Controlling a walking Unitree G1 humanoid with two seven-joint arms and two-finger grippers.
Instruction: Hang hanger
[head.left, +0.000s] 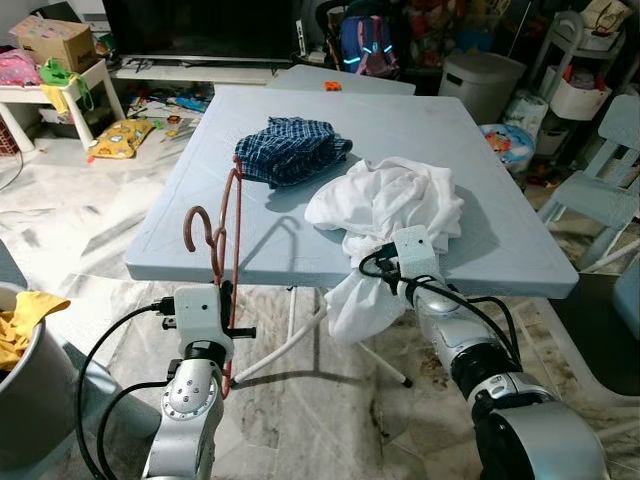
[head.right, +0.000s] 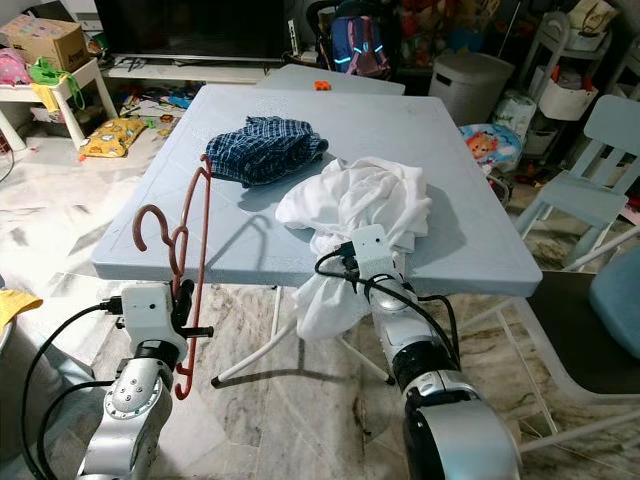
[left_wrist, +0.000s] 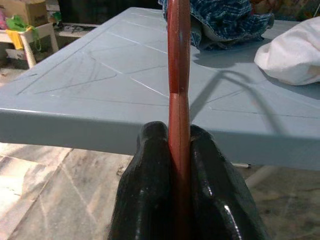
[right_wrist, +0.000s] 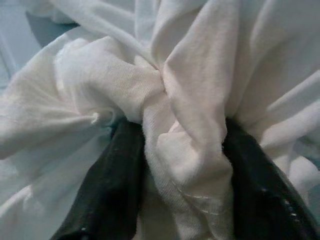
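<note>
Low in the frame, the left gripper (left_wrist: 179, 175) clamps the red hanger (head.left: 232, 250) upright at the table (head.left: 500, 250) edge; the right gripper (right_wrist: 182, 150), at centre, pinches a fold of the white shirt (head.left: 390, 205). Likely step: pairing them, which calls for threading hanger into shirt.

Head stereo pair: high before the table (head.left: 200, 250), facing down across it; both share its top.
Left wrist: close, level with the table's near edge.
Right wrist: pressed against the white garment (right_wrist: 190, 100).
</note>
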